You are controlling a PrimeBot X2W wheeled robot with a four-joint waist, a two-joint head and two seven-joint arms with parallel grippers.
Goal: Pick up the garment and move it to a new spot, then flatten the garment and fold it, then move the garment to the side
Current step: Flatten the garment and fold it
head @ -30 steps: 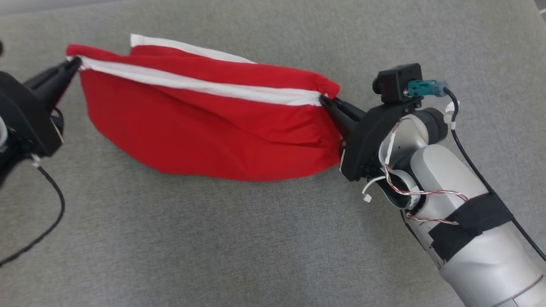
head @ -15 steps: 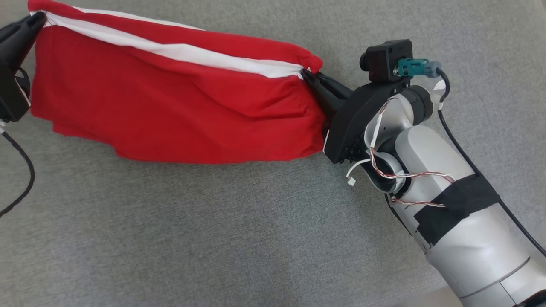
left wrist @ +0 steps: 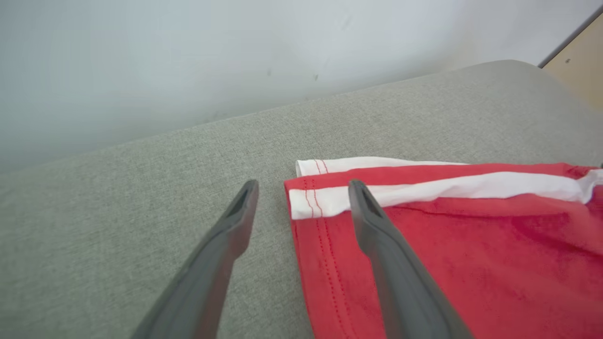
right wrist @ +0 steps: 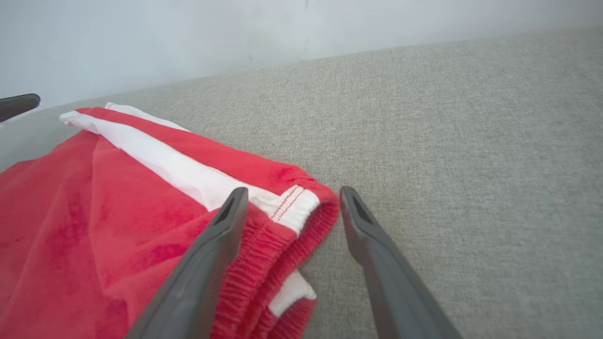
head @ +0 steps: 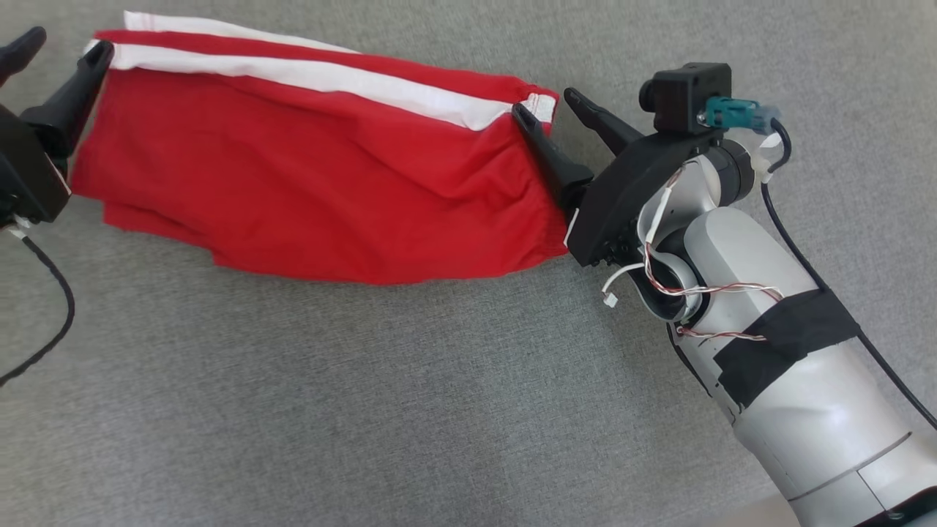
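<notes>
Count: one garment (head: 315,183), red shorts; two white stripes (head: 307,73) on it; a left gripper (head: 67,42) and a right gripper (head: 545,102), with two dark fingers each.
Near room: the grey upholstered surface (head: 366,410) lies bare along the whole near side, below the garment's lower hem.
Right arm: the pale forearm (head: 805,410) enters from the lower right, with a black tape band (head: 787,355) around it.
Garment: lies on the surface, spread left to right between the two grippers and creased toward the waistband (right wrist: 264,254).
Right gripper: jaws apart and holding nothing; they straddle the waistband corner, one finger over cloth, one over bare surface.
Left gripper: jaws apart and holding nothing, at the leg-hem corner; one finger over red cloth, one over bare surface.
Stripes: both run along the garment's far edge.
Far room: a strip of bare surface beyond the garment, then the surface's far edge against a pale wall (left wrist: 188,70).
</notes>
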